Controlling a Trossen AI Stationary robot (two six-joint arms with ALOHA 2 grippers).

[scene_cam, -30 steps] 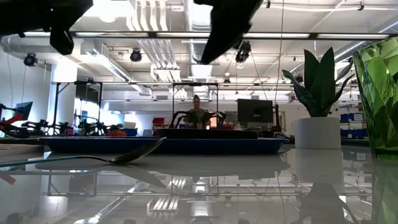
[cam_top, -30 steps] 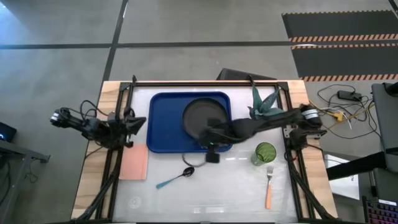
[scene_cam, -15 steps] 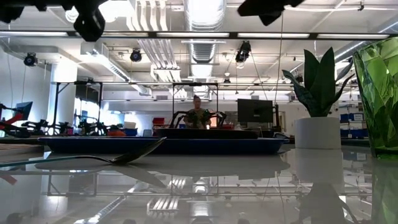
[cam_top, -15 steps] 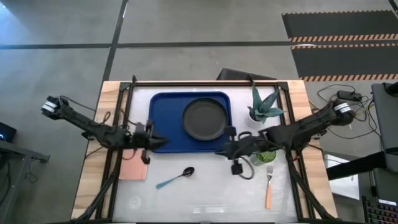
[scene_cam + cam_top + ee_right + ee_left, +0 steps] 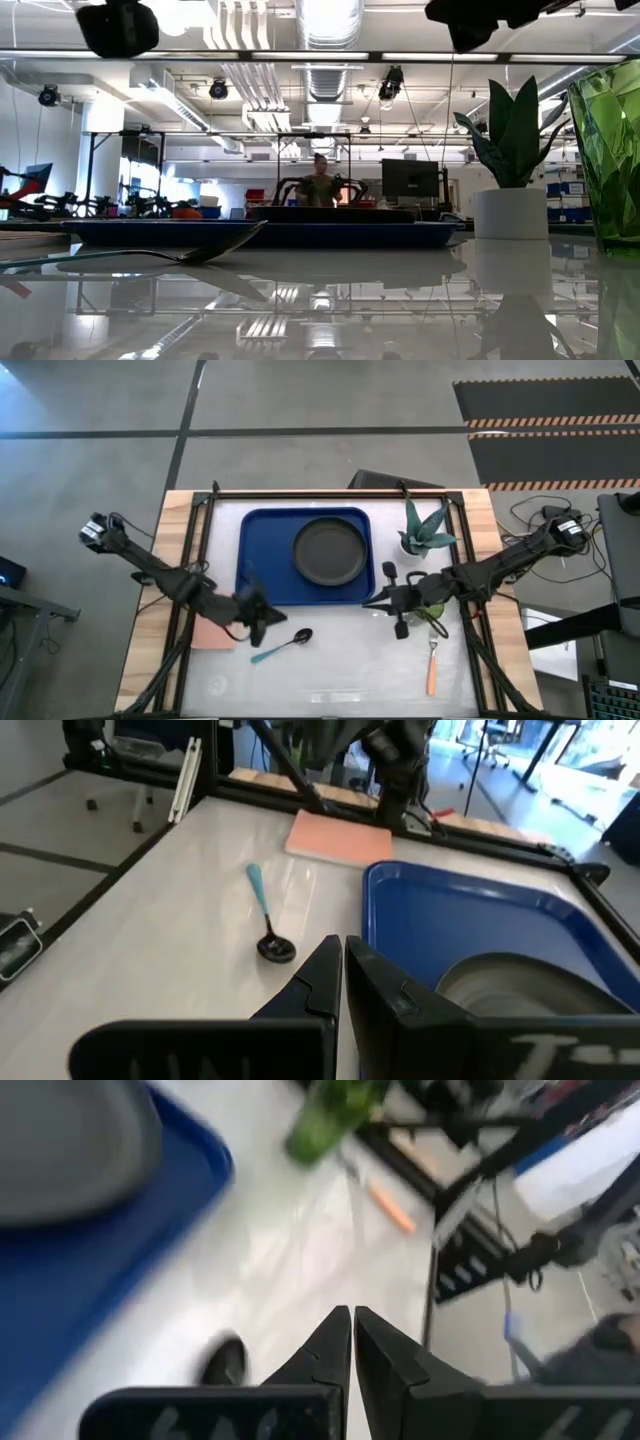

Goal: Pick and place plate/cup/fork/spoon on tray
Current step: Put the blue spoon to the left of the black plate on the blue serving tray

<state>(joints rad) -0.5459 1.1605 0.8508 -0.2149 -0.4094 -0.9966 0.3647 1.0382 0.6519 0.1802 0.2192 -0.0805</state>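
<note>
Plate (image 5: 327,552) sits on blue tray (image 5: 262,560) on the glossy white table (image 5: 340,660); both grippers' fingers together.

The tray (image 5: 262,565) occupies the far-centre of the table (image 5: 340,660); take it as the landmark. The plate (image 5: 328,551) fills its right half, while its left half is bare and reachable from above. Right of the tray, the plant (image 5: 424,528) blocks the far corner, and the cup (image 5: 432,606) stands just nearer, partly hidden under the right gripper (image 5: 389,600), whose fingers are closed. The fork (image 5: 432,668) lies near the front right edge. In front of the tray, the spoon (image 5: 282,647) lies with the left gripper (image 5: 262,622), fingers closed, just beside it. The pink rectangle (image 5: 212,633) lies at the tray's front-left corner. The front-centre tabletop is open.
</note>
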